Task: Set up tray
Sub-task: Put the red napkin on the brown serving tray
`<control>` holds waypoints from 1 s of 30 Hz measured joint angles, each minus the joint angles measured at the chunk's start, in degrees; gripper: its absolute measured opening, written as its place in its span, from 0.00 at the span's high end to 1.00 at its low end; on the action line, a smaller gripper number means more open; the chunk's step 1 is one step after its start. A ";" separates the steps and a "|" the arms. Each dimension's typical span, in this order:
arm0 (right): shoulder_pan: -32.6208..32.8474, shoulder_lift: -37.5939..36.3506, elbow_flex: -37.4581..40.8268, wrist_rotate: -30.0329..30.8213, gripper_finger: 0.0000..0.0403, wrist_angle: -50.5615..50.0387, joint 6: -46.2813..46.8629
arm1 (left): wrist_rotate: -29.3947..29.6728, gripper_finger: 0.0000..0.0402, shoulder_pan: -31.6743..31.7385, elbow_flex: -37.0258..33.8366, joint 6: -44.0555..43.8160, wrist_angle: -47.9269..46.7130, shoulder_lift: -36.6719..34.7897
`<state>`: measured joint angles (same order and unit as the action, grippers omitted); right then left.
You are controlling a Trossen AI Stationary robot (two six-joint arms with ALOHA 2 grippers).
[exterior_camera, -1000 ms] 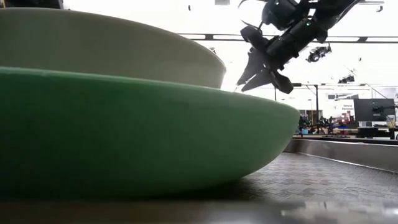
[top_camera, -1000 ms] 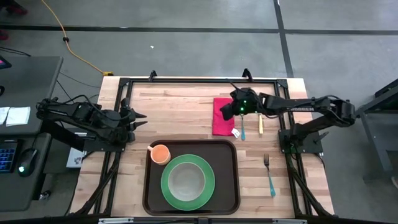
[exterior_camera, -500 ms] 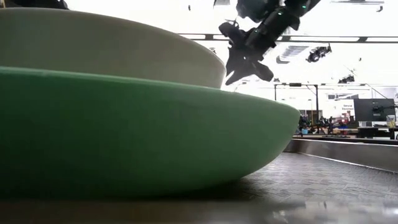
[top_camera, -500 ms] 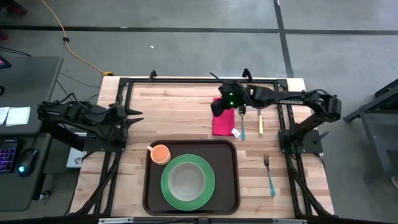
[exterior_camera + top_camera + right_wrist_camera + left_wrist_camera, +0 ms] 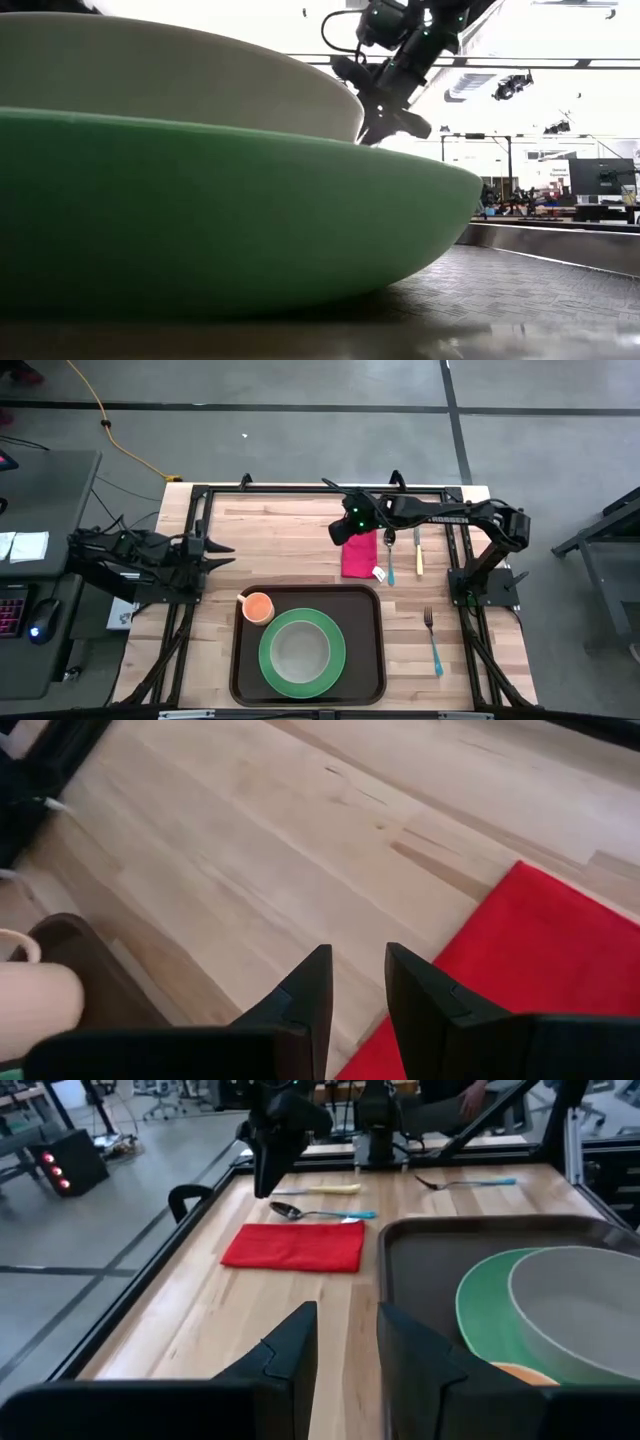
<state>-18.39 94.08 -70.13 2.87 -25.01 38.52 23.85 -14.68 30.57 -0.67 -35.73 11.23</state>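
The tray lies at the near edge of the table, holding a green plate with a pale bowl inside and an orange cup in its far-left corner, so these 3 pieces look already set; beyond it, a red napkin, spoon and yellow-handled knife lie on bare wood, and a fork sits right of the tray; the right gripper hovers over the napkin's far-left corner, fingers slightly apart and empty, likely lining up a pinch; the left gripper waits at the left side, fingers narrowly apart; from table height the plate blocks nearly everything else.
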 joint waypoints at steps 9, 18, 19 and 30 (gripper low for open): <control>-0.42 0.02 0.00 1.72 0.82 -0.47 3.02 | -0.84 0.66 0.00 -4.28 0.37 1.80 -4.88; -0.51 0.02 0.00 2.16 0.82 -2.48 4.21 | -1.11 0.66 0.01 -5.97 -0.77 1.66 -5.91; -0.60 0.02 0.00 2.54 0.82 -3.10 4.55 | -1.15 0.66 0.00 -5.97 -0.85 1.58 -5.93; -0.76 0.04 0.00 2.76 0.82 -7.27 5.64 | -1.28 0.66 0.00 -5.97 -0.87 0.90 -5.91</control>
<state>-19.16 94.13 -70.13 5.63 -32.28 44.16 22.57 -14.67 24.60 -1.54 -34.83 5.32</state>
